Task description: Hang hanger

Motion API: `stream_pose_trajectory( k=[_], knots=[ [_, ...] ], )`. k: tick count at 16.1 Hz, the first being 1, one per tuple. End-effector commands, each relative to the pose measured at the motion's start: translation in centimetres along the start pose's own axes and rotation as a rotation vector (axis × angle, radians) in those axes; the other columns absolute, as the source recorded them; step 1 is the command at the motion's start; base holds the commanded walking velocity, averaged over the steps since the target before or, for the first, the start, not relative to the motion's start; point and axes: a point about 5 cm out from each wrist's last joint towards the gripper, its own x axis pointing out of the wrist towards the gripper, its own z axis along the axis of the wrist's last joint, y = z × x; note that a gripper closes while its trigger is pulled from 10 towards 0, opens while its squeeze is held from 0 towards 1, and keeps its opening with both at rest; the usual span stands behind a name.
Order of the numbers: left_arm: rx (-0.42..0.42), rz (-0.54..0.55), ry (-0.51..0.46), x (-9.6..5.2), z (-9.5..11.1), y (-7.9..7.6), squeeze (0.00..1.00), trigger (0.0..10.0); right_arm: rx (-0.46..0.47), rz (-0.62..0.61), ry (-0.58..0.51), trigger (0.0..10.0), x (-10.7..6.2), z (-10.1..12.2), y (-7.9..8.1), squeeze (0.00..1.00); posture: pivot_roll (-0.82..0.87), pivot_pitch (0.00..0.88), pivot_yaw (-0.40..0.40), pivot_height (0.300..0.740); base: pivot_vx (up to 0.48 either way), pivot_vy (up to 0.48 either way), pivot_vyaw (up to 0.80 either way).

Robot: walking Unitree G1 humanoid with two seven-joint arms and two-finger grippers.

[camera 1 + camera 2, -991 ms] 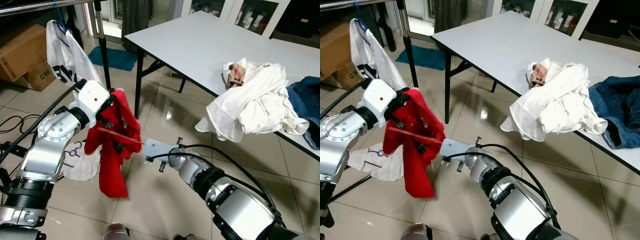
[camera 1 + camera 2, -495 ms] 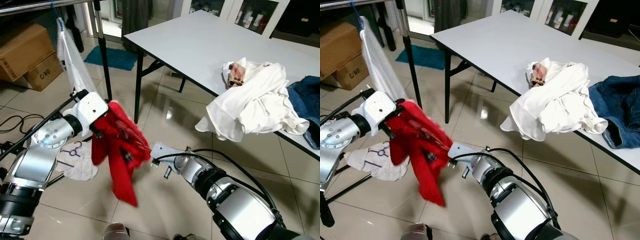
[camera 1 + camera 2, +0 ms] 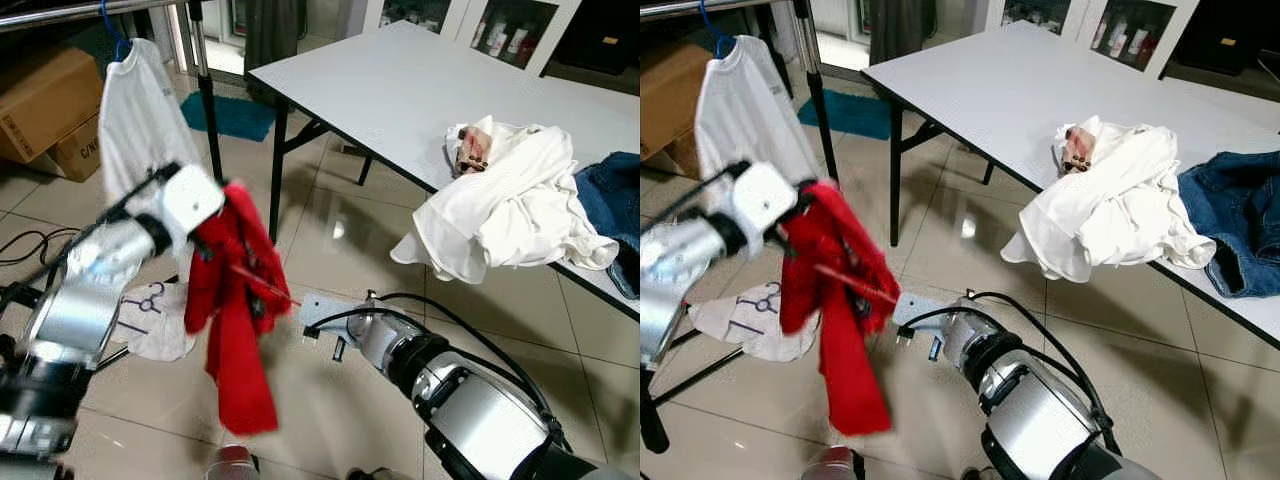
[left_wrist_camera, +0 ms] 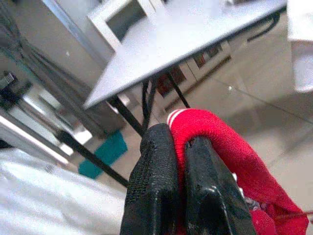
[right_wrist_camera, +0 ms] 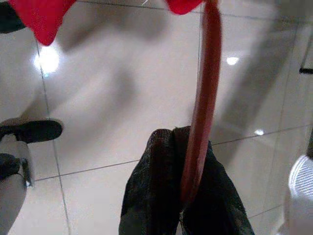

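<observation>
1. Now the red shirt point(image 3: 235, 300) hangs down longer than it did half a second ago, and the left arm is lifted a bit higher.
2. Behind it, a white shirt point(image 3: 135, 120) hangs on the metal rail point(image 3: 90, 10). White clothes point(image 3: 505, 210) and jeans point(image 3: 612, 205) lie on the tabletop point(image 3: 400, 85).
3. The left gripper point(image 4: 177, 161) has its jaws squeezed tight on the red shirt's collar.
4. The right gripper point(image 5: 178, 196) has its jaws pinched on the thin red hanger point(image 5: 203, 103), low over the floor point(image 3: 330, 230).

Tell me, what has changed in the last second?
The left gripper lifted the red shirt back up after a dip; it now hangs longer. The white shirt on the rail swung round to face the camera. The right gripper still pinches the red hanger. The table clothes stayed put.
</observation>
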Motion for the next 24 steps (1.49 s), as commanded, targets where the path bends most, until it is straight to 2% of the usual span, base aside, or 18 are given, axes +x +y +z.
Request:
stream_pose_trajectory(
  k=[1, 4, 7, 8, 10, 13, 14, 17, 20, 24],
  knots=[
    [0.055, 0.024, -0.093, 0.1, 2.2, 1.0, 0.00, 10.0, -0.006, 0.001, 0.035, 10.0, -0.1, -0.5, -0.4, 0.00, 0.16, 0.053, -0.084, 0.740, 0.000, 0.000, 0.00],
    [0.099, -0.050, -0.101, 0.4, 2.9, 0.2, 0.00, 10.0, -0.007, -0.026, 0.024, 10.0, -0.4, 0.0, -1.1, 0.00, 0.16, 0.050, -0.074, 0.740, 0.000, 0.000, 0.00],
    [0.159, -0.144, -0.083, 0.7, 3.0, -1.4, 0.00, 10.0, 0.048, -0.051, 0.001, 10.0, -0.6, 0.4, -1.6, 0.00, 0.17, 0.047, -0.071, 0.740, 0.000, 0.000, 0.00],
    [0.204, -0.186, -0.051, 0.8, 2.7, -2.4, 0.00, 10.0, 0.112, -0.020, -0.041, 10.0, -0.8, 1.3, -1.7, 0.00, 0.17, 0.044, -0.073, 0.740, 0.000, 0.000, 0.00],
    [0.223, -0.191, -0.030, 0.9, 2.5, -2.7, 0.00, 10.0, 0.115, 0.001, -0.045, 10.0, -0.8, 1.5, -1.5, 0.00, 0.17, 0.042, -0.077, 0.740, 0.000, 0.000, 0.00],
    [0.278, -0.196, 0.054, 0.3, 1.4, -2.5, 0.00, 10.0, 0.198, 0.095, -0.021, 10.0, -0.3, 0.3, -0.3, 0.00, 0.18, 0.046, -0.090, 0.740, 0.000, 0.000, 0.00],
    [0.301, -0.193, 0.112, -0.3, 0.1, -2.2, 0.00, 10.0, 0.212, 0.121, -0.020, 10.0, -0.2, -0.1, 0.0, 0.00, 0.18, 0.049, -0.092, 0.740, 0.000, 0.000, 0.00],
    [0.303, -0.178, 0.188, -1.7, -1.8, -1.6, 0.00, 10.0, 0.218, 0.184, 0.003, 10.0, 0.1, -1.4, 0.8, 0.00, 0.18, 0.052, -0.094, 0.740, 0.000, 0.000, 0.00],
    [0.291, -0.161, 0.154, -1.5, -1.1, -1.7, 0.00, 10.0, 0.218, 0.215, 0.031, 10.0, 0.4, -2.4, 1.8, 0.00, 0.18, 0.054, -0.092, 0.740, 0.000, 0.000, 0.00],
    [0.298, -0.148, 0.087, -0.1, 0.4, -1.8, 0.00, 10.0, 0.152, 0.205, 0.014, 10.0, 0.4, -1.6, 1.9, 0.00, 0.18, 0.059, -0.093, 0.740, 0.000, 0.000, 0.00]
  ],
)
